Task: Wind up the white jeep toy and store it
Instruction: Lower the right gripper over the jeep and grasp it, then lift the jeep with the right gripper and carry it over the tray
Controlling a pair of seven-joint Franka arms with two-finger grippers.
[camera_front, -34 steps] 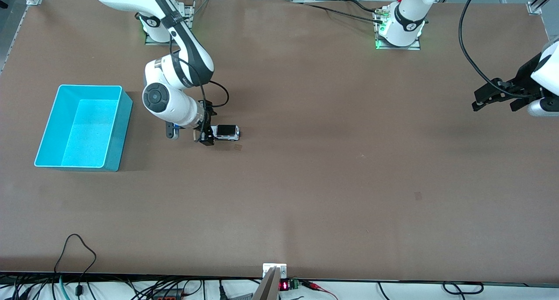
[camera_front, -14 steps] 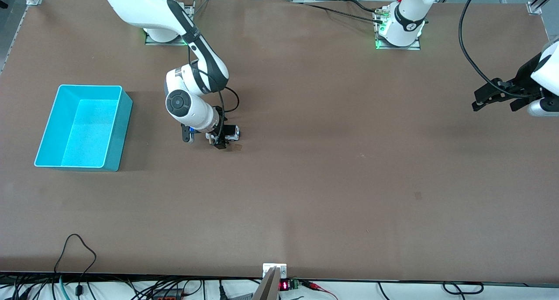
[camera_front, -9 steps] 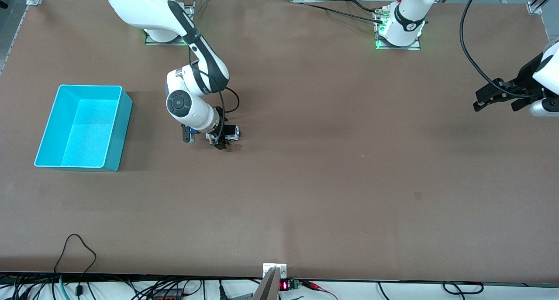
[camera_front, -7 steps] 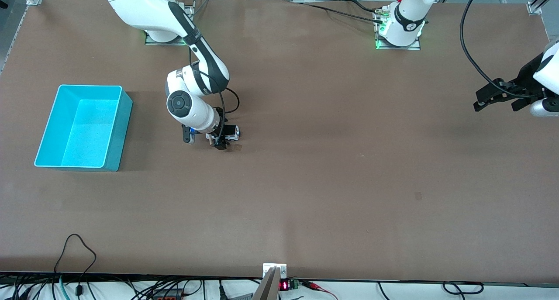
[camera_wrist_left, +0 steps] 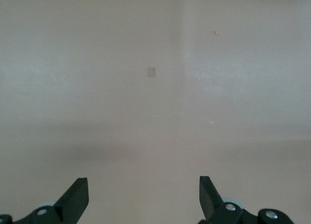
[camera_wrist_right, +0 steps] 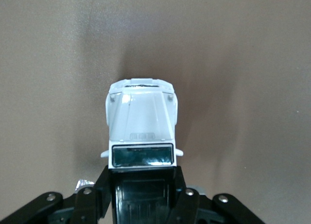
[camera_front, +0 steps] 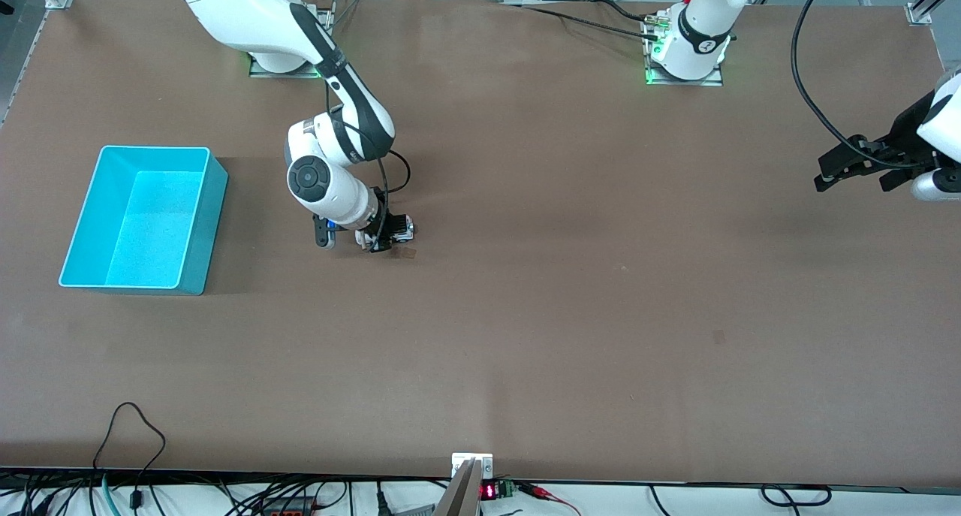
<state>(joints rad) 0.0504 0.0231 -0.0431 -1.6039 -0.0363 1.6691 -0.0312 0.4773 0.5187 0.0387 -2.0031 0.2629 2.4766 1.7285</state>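
The white jeep toy [camera_front: 399, 230] [camera_wrist_right: 141, 127] stands on the brown table [camera_front: 570, 276], a small boxy car with a black roof and a dark windscreen. My right gripper [camera_front: 382, 237] [camera_wrist_right: 142, 182] is shut on the white jeep toy, its black fingers [camera_wrist_right: 187, 190] pressed against both sides of the roof, the bonnet sticking out past them. The cyan bin [camera_front: 101, 215] sits empty toward the right arm's end of the table, beside the jeep. My left gripper [camera_front: 852, 172] [camera_wrist_left: 144, 197] waits open over bare table at the left arm's end.
A small pale mark [camera_front: 410, 254] lies on the table just nearer the front camera than the jeep. Cables [camera_front: 128, 433] and a small display [camera_front: 488, 490] run along the table's front edge. The arm bases [camera_front: 683, 58] stand at the back edge.
The right gripper came down onto the jeep's middle, then shut its fingers on the roof sides. The left arm stayed still.
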